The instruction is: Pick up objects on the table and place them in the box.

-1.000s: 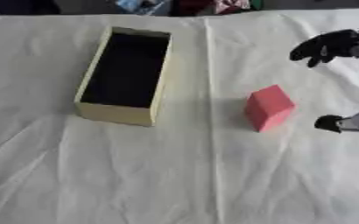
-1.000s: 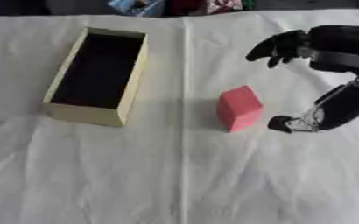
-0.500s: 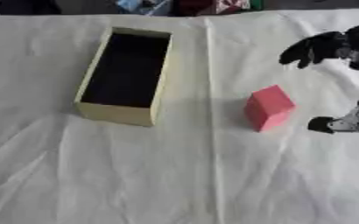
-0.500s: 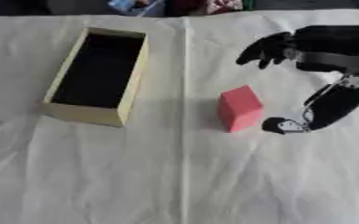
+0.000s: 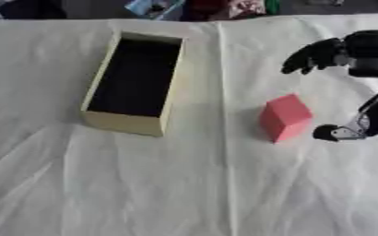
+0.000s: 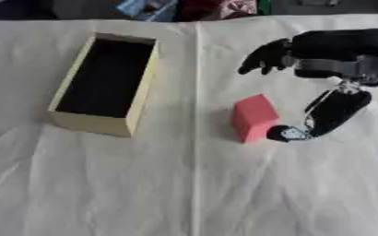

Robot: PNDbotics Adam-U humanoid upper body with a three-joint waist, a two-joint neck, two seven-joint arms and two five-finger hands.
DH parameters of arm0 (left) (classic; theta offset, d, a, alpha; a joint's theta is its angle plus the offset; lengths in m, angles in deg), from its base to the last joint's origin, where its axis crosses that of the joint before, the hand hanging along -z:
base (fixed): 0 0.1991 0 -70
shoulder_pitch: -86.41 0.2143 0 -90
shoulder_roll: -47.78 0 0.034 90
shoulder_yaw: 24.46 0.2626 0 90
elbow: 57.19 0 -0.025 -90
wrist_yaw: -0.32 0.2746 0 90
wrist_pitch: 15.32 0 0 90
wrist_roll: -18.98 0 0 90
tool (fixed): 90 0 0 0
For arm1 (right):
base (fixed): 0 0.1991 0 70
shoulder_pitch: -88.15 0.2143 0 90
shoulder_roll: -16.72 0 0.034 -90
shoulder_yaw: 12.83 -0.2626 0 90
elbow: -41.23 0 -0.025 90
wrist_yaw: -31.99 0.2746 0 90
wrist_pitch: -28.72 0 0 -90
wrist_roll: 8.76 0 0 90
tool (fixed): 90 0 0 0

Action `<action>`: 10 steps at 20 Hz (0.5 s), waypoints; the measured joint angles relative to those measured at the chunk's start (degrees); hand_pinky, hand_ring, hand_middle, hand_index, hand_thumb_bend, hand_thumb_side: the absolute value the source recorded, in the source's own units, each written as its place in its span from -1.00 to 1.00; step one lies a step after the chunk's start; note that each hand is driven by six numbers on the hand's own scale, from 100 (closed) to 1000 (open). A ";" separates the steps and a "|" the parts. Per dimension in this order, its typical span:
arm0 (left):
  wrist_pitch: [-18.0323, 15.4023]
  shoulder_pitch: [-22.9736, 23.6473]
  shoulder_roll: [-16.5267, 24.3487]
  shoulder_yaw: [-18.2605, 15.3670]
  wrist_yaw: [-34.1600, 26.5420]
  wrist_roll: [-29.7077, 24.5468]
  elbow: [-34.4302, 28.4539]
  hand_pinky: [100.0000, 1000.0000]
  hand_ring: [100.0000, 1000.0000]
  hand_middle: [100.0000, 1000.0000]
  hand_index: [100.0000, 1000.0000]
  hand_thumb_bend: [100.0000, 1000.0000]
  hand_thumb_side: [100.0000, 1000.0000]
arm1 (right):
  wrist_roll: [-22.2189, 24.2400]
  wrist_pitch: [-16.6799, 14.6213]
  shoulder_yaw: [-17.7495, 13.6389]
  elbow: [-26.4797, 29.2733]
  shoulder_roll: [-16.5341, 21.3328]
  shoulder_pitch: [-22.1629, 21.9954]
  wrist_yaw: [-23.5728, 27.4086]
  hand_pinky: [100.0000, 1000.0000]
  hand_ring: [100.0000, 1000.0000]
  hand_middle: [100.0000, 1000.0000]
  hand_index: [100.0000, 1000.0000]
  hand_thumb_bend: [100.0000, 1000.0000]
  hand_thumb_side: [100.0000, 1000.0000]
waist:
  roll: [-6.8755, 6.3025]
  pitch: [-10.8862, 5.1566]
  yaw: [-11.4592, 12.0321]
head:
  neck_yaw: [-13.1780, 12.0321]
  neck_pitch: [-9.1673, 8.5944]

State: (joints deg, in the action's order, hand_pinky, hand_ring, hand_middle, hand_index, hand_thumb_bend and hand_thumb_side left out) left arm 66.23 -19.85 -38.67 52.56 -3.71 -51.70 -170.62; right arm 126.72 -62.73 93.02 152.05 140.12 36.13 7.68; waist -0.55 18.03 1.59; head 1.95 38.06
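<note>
A red block (image 6: 254, 116) stands on the white-draped tabletop (image 6: 184, 184), to the right of an open cream box (image 6: 103, 85) with a dark interior and apart from it, a crease in the cloth running between the two. The box holds nothing that can be seen. The right robot hand (image 6: 321, 69) reaches in from the right edge and is spread wide around the far and right sides of the block: its fingers (image 6: 261, 57) curve downward above and beyond the block, while the thumb (image 6: 293, 132) is still well above the tabletop, higher than the block and to its right. The thumb tip does not touch the block. The block is not held and sits tilted slightly askew to the box's long side. Coloured items lie beyond the tabletop's far edge.
</note>
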 measured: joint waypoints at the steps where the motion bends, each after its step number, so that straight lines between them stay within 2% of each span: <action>1: 0.00 0.00 -0.14 0.00 0.00 -0.01 0.00 0.03 0.00 0.04 0.37 -1.00 -0.90 | -0.08 -0.08 0.11 -0.54 -0.26 0.19 -0.35 0.52 0.61 0.82 0.91 -0.22 -0.42 | 0.01 0.31 0.08 | 0.12 -0.15; 4: 0.01 -0.06 -0.35 0.00 0.00 -0.03 0.00 0.02 0.00 0.04 0.37 -1.00 -0.89 | -0.11 -0.06 0.44 -2.14 -0.77 0.63 -1.22 0.54 0.68 0.75 0.93 -0.24 -0.42 | 0.01 0.63 0.35 | 0.40 -0.43; 10: -0.03 -0.31 -0.39 0.00 0.00 -0.12 0.00 0.02 -0.01 0.03 0.36 -1.00 -0.88 | 0.56 1.68 1.27 -4.75 -1.78 1.84 -1.71 0.54 0.70 0.69 0.92 -0.21 -0.44 | 0.01 1.48 0.76 | 0.92 -0.92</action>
State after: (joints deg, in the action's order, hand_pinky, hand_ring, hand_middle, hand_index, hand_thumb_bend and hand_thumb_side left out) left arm 66.20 -20.16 -39.06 52.56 -3.72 -51.82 -170.62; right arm 127.27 -61.04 94.29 147.31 138.34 37.97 5.97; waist -0.54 19.51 2.36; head 2.87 37.15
